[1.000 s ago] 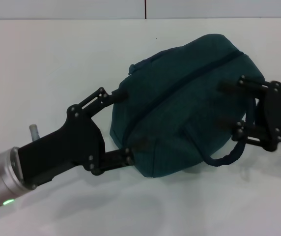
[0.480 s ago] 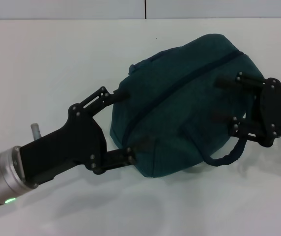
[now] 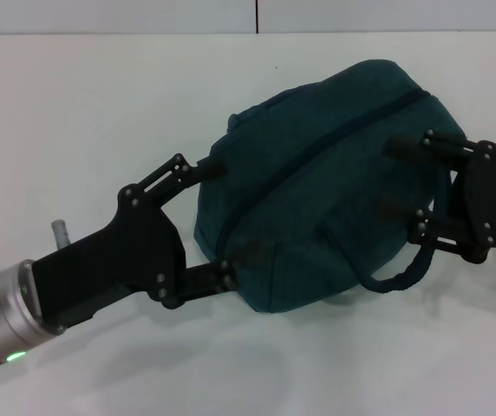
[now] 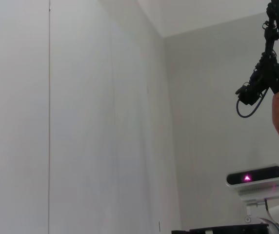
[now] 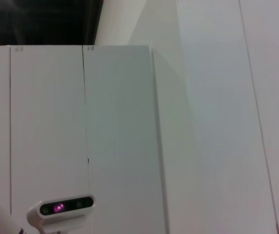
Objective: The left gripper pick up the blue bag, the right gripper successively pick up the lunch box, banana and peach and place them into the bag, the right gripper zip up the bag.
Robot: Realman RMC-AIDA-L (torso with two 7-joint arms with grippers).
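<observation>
The blue bag (image 3: 317, 199) lies on the white table in the head view, bulging, its dark zipper line running closed along the top. My left gripper (image 3: 231, 208) stands open with its fingers spread wide, one on each side of the bag's left end and held above the fabric. My right gripper (image 3: 387, 177) is open at the bag's right side, both fingertips over the fabric near the zipper's right end. A bag handle (image 3: 400, 277) loops out below it. The lunch box, banana and peach are out of view. Neither wrist view shows the bag.
A small grey peg (image 3: 60, 230) sticks out from my left arm. The table's back edge runs along the top of the head view. The wrist views show white wall panels and a camera (image 4: 259, 176).
My right gripper shifted slightly left over the bag, then back right. The bag and left gripper have stayed put.
</observation>
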